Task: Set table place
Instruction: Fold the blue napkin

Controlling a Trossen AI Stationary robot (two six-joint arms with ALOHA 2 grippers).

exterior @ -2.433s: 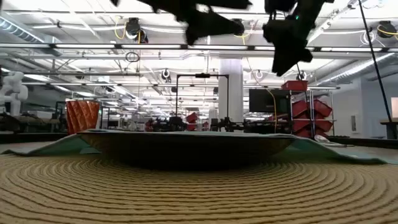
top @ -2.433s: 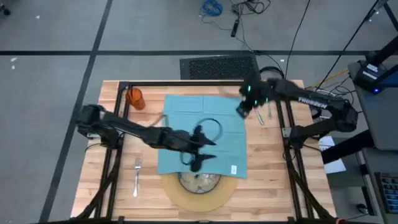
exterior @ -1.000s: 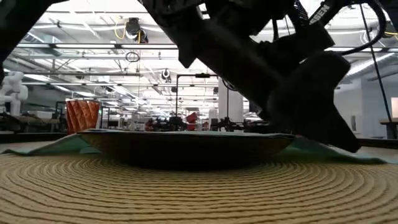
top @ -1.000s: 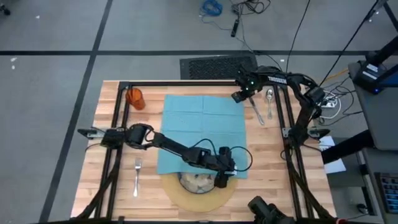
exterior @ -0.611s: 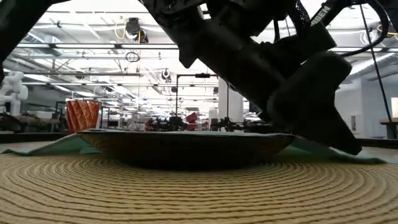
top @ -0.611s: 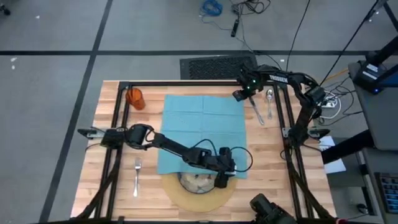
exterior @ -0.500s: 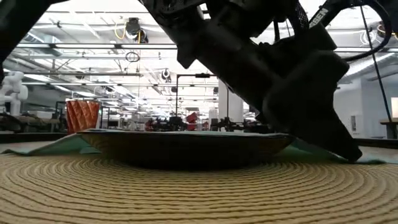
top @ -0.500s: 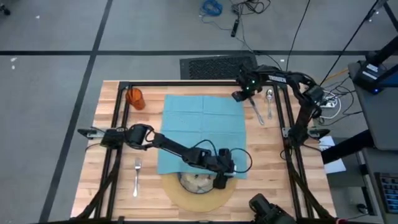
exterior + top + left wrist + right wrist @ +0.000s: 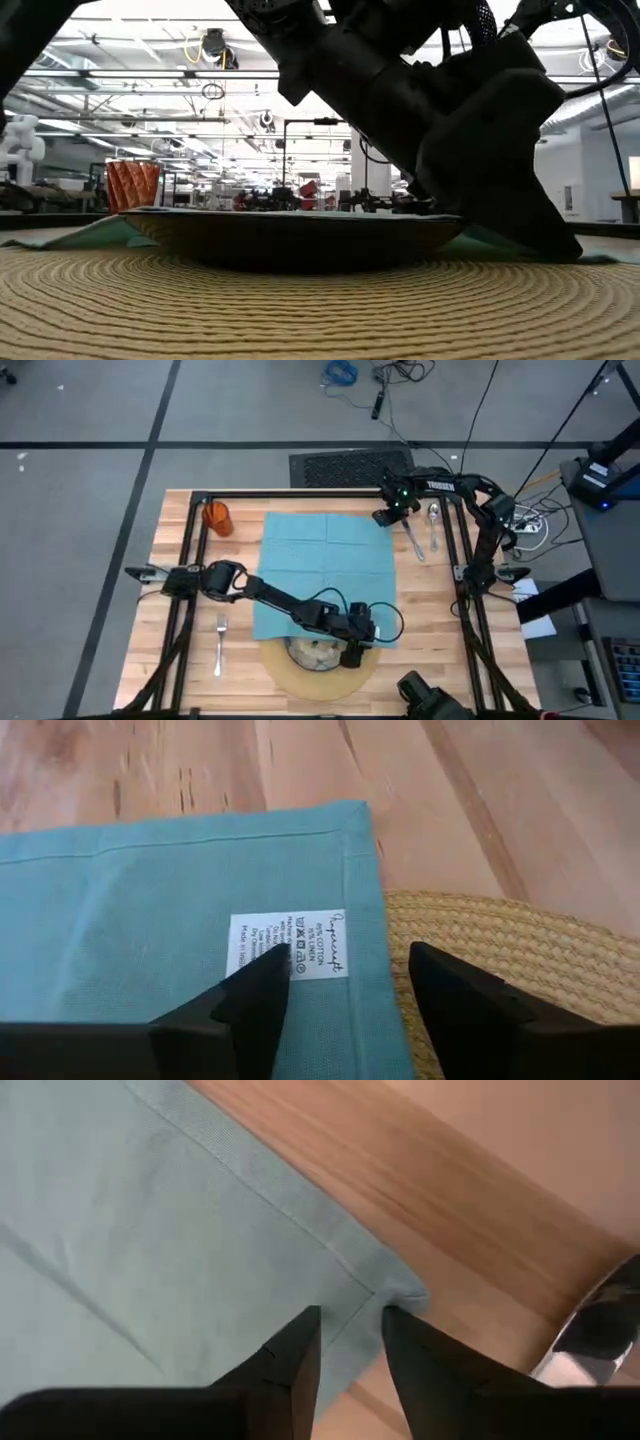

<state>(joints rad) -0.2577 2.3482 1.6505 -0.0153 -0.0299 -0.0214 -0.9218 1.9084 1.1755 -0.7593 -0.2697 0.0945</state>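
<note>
**Both sets of fingers parted at opposite corners of the cloth**

Your left gripper (image 9: 345, 1000) sits low at the near corner of the teal cloth napkin (image 9: 325, 570). Its fingers (image 9: 250, 995) are parted and straddle the hem: one over the white care label (image 9: 290, 945), the other over the round tan woven mat (image 9: 500, 950). The cloth edge runs straight away from the fingers, between them.

Your right gripper (image 9: 350, 1345) hangs over the far corner, fingers slightly apart, with the corner tip just ahead of them on the pale wooden desk (image 9: 420, 610).

The napkin lies spread, draped over the speckled grey-green plate (image 9: 318, 652).

Against 2.4 s ago: left arm is still at the near corner; right is still over its own corner.
</note>
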